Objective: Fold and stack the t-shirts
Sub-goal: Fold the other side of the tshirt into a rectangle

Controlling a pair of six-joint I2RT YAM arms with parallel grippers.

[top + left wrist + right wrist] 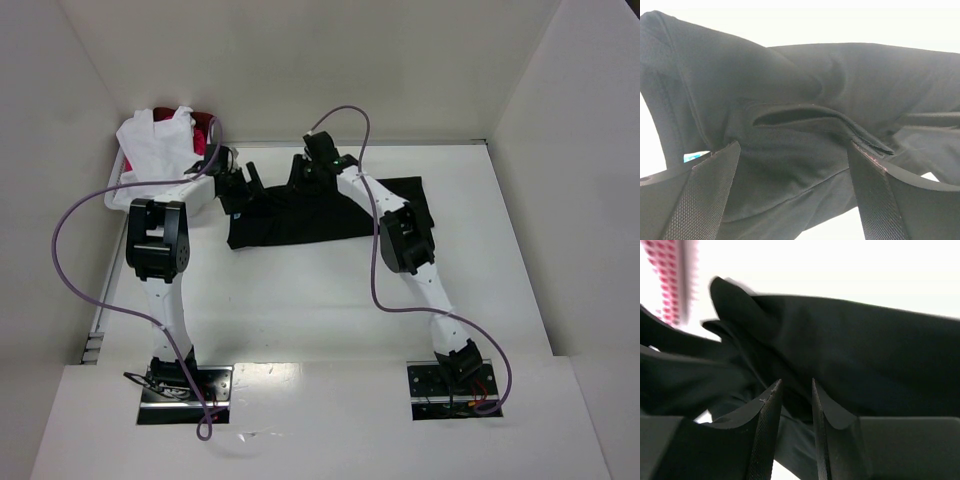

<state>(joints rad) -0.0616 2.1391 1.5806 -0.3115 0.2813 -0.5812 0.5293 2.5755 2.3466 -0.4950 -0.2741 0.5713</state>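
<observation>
A plain black t-shirt with a small light-blue neck label contrasts with the white bench; a white t-shirt and a red t-shirt show above a white basket. The left arm and right arm are white with black joints and purple cables. The left and right fingers are black with finely cross-hatched pads.

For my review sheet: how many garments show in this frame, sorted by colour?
Black t-shirt, on the table: 1
White shirt, heaped at the far left: 1
Red shirt, mostly hidden behind the white one: 1
Total: 3
</observation>
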